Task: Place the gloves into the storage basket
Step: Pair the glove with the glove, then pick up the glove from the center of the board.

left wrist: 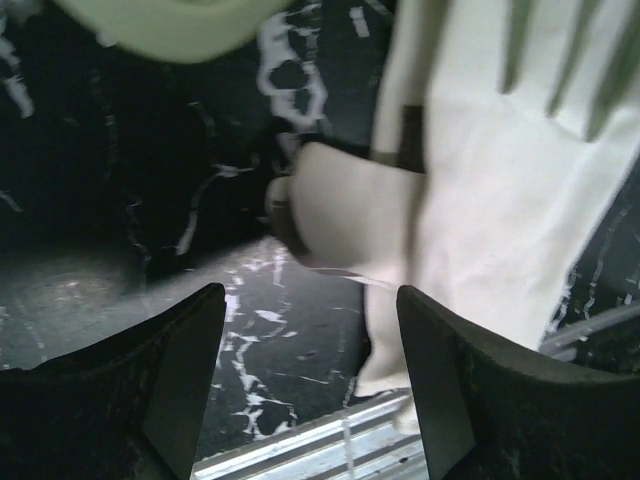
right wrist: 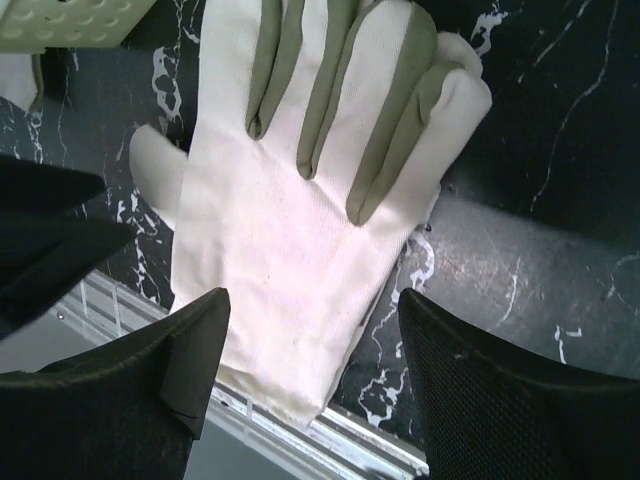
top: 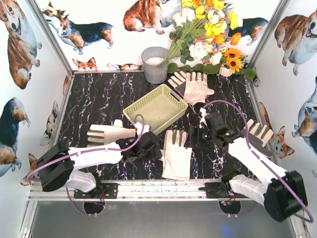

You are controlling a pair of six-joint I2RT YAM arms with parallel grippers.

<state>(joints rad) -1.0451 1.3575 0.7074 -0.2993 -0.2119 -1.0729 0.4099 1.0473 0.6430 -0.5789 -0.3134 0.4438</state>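
Observation:
The pale yellow-green storage basket (top: 156, 108) stands mid-table with nothing in it. Cream gloves lie flat on the black marble: one left (top: 110, 133), one near the front edge (top: 177, 154), two overlapping at the back (top: 193, 87), one right (top: 258, 132). My left gripper (top: 151, 146) is open and empty just left of the front glove; in the left wrist view the gripper (left wrist: 310, 300) faces that glove's (left wrist: 490, 200) thumb side. My right gripper (top: 195, 135) is open and empty over that glove's fingers; in the right wrist view the gripper (right wrist: 312, 300) hovers above the glove (right wrist: 300, 200).
A grey metal bucket (top: 155, 63) stands at the back, with a bunch of flowers (top: 208, 29) to its right. The metal rail (top: 163, 189) runs along the front edge, under the front glove's cuff. Printed walls close in both sides.

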